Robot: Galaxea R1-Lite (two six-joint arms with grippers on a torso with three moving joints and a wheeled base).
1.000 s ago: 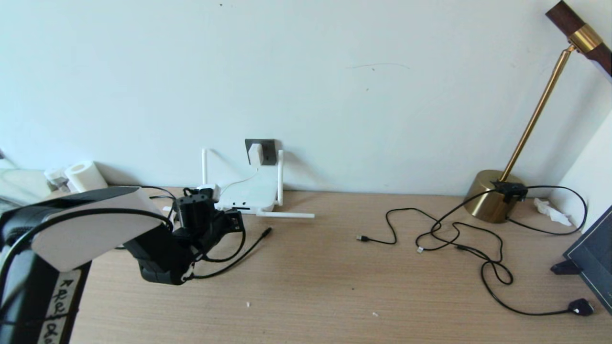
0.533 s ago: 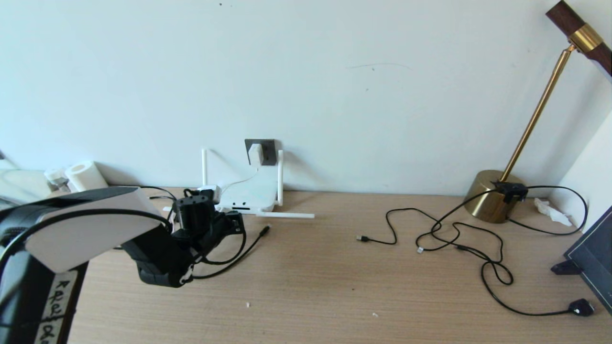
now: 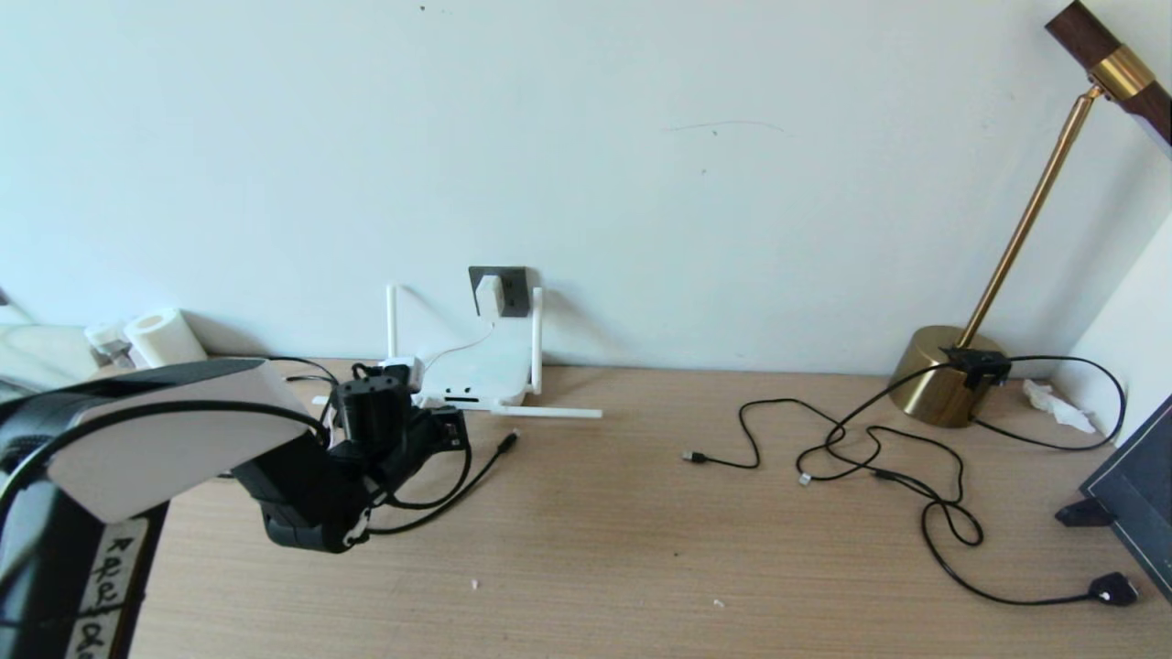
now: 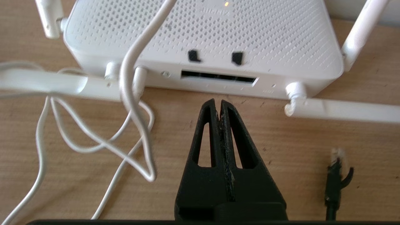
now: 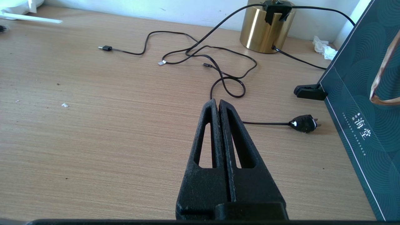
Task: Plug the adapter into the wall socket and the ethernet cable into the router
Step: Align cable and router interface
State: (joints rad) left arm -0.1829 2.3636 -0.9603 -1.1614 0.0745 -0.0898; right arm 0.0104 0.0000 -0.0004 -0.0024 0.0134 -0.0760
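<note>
Left gripper [image 4: 218, 104] pressed shut, empty, tips low over the wooden desk [image 3: 641, 549], just short of the router [image 4: 203, 37] and aimed at its dark port slot. Ethernet cable [image 4: 334, 178] loose on the desk beside those closed fingers, clear plug tip toward the router, not inserted, apart from both gripper and ports. In the head view, same cable's plug end [image 3: 509, 443] on the desk to the right of the left gripper [image 3: 449, 430], near the router [image 3: 476, 375] at the foot of the wall. Adapter [image 3: 488, 296] seated in the wall socket [image 3: 513, 286] above the router, its thin white cord [image 4: 131, 93] looping down across the router's back edge and onto the desk beside the gripper. One antenna [image 3: 547, 413] flat on the desk, another [image 3: 537, 339] upright.

Right gripper [image 5: 218, 103] also closed on nothing, over bare desk well away from the router, near a flat black plug [image 5: 303, 123] on a thin black cord. Brass lamp base [image 3: 948, 375] at the far right, a dark box [image 5: 359, 103] alongside.
</note>
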